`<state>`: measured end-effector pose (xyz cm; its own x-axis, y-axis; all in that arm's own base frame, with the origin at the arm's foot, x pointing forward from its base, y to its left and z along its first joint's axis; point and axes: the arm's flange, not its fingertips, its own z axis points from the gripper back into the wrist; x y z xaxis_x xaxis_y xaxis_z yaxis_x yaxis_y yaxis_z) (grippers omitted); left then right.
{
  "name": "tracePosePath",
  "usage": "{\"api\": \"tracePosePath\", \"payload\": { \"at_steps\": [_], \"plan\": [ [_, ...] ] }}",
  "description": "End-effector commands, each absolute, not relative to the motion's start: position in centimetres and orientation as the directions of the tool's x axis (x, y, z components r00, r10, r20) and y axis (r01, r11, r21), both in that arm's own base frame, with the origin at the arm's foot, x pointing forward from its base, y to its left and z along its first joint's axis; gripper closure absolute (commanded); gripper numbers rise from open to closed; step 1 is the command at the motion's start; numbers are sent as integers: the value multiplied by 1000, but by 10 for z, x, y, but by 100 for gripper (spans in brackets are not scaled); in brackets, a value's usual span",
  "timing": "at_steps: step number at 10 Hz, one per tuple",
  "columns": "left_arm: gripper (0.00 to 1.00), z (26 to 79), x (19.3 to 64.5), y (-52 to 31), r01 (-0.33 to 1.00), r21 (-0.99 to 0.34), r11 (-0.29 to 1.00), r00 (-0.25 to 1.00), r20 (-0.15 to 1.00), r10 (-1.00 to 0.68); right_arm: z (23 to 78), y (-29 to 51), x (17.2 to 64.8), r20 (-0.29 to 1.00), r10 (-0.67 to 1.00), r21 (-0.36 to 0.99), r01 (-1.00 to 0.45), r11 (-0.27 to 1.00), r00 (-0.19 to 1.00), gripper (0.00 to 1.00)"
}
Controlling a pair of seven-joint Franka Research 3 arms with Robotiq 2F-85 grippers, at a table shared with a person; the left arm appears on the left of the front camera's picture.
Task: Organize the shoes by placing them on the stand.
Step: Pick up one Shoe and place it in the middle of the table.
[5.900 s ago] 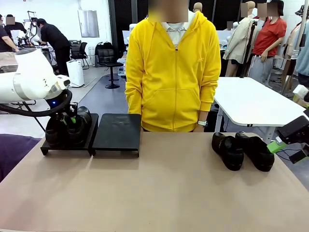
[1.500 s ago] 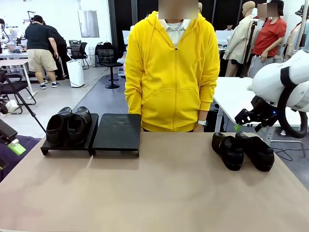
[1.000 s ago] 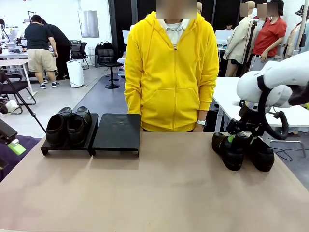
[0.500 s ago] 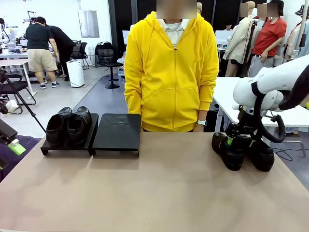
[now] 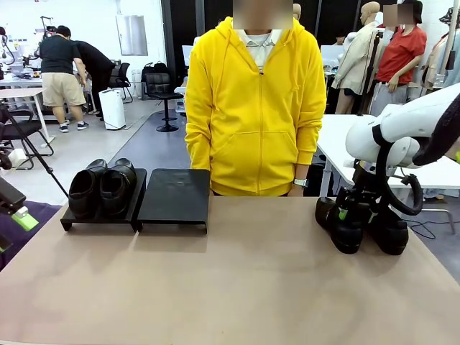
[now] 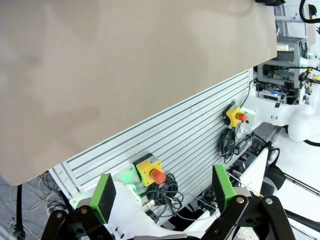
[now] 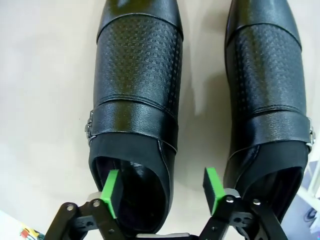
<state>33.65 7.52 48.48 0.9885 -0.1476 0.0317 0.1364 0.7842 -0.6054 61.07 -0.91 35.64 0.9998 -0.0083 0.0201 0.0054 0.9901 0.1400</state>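
Note:
Two black shoes (image 5: 86, 188) (image 5: 119, 184) sit side by side on the left tray of the black stand (image 5: 175, 195); its right tray is bare. Two more shoes (image 5: 343, 228) (image 5: 389, 231) lie on the table at the right, toes toward me. My right gripper (image 5: 357, 210) is down over their heels. In the right wrist view its jaws (image 7: 161, 192) stand apart astride the inner side wall of the left-hand shoe (image 7: 137, 100), one green pad (image 7: 111, 192) inside its opening. The other pad (image 7: 211, 187) is in the gap beside the second shoe (image 7: 267, 90). My left gripper (image 5: 20, 215) (image 6: 164, 192) hangs open off the table's left edge, holding nothing.
A person in a yellow hoodie (image 5: 255, 108) stands at the far edge behind the middle of the brown table (image 5: 230, 287). The left wrist view looks at the table top (image 6: 100, 60) and a ribbed panel with red stop buttons (image 6: 157, 176).
My right arm has come in from the right side and down over the heels of the two shoes on the table. The left gripper has opened and moved up and away from the stand; the shoes on the stand have not moved.

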Motion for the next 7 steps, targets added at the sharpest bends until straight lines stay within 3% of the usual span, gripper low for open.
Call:
{"api": "tracePosePath", "payload": {
  "at_steps": [1, 7],
  "plan": [
    [0, 486, 337, 75, 124, -609, 784, 990, 23, -139, 362, -8, 617, 18, 17, 93, -19, 995, 1000, 100],
    [0, 486, 337, 75, 124, -609, 784, 990, 23, -139, 363, -4, 619, -6, 26, 91, -25, 996, 1000, 100]
  ]
}}
